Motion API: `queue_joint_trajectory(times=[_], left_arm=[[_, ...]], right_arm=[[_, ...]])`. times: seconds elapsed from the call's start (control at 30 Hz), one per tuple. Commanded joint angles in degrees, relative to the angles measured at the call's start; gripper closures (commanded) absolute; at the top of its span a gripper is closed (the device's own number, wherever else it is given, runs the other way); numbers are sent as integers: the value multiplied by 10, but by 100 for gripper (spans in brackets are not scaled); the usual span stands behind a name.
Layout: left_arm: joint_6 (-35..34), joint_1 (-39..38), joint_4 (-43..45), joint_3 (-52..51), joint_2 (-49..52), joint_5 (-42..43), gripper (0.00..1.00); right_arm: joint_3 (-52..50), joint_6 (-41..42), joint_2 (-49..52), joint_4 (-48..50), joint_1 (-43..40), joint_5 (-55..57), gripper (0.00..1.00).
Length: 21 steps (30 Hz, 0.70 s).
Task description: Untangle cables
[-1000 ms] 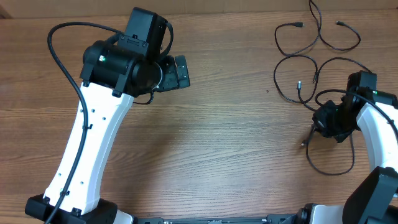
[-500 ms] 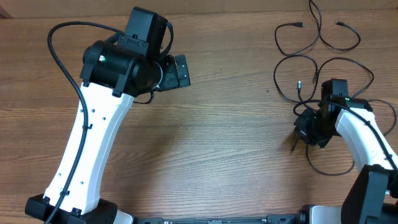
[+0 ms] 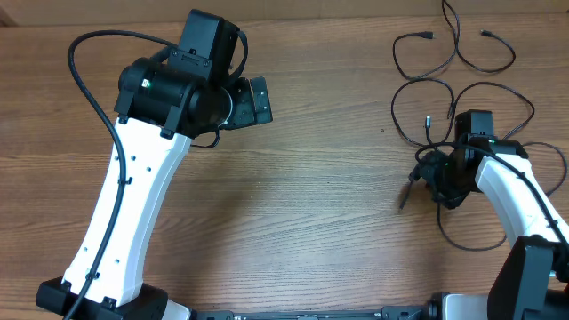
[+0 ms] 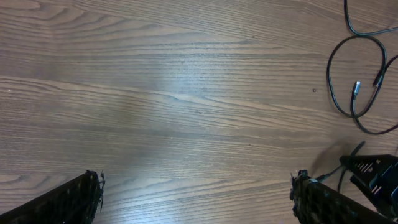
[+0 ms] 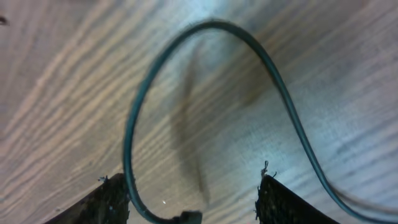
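Where free, cable tip (image 3: 404, 197) diag., lower-left.

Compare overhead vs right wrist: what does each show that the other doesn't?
Only overhead: the left arm parked well away from the work, and the loose cables lying as wavy strands on the right side of the table, with the right claw among them. Only right wrist: a close look at one cable loop arching over the wood between the claw's parted fingers, with no grip visible. Both: the wood surface and black cable at the right claw.
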Motion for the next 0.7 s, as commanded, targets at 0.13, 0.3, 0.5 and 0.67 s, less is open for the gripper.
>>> queue_joint_trajectory(times=[0.13,0.3,0.5,0.67], left_arm=[[-3,2,0,2,5,-10,0],[-3,2,0,2,5,-10,0],[-3,2,0,2,5,-10,0],[-3,2,0,2,5,-9,1]], right_arm=[[0,-22,-2,62,3,-46,32],[0,-22,-2,77,3,-59,32],[0,-11,20,89,15,-64,50],[0,44,40,81,31,-40,70]])
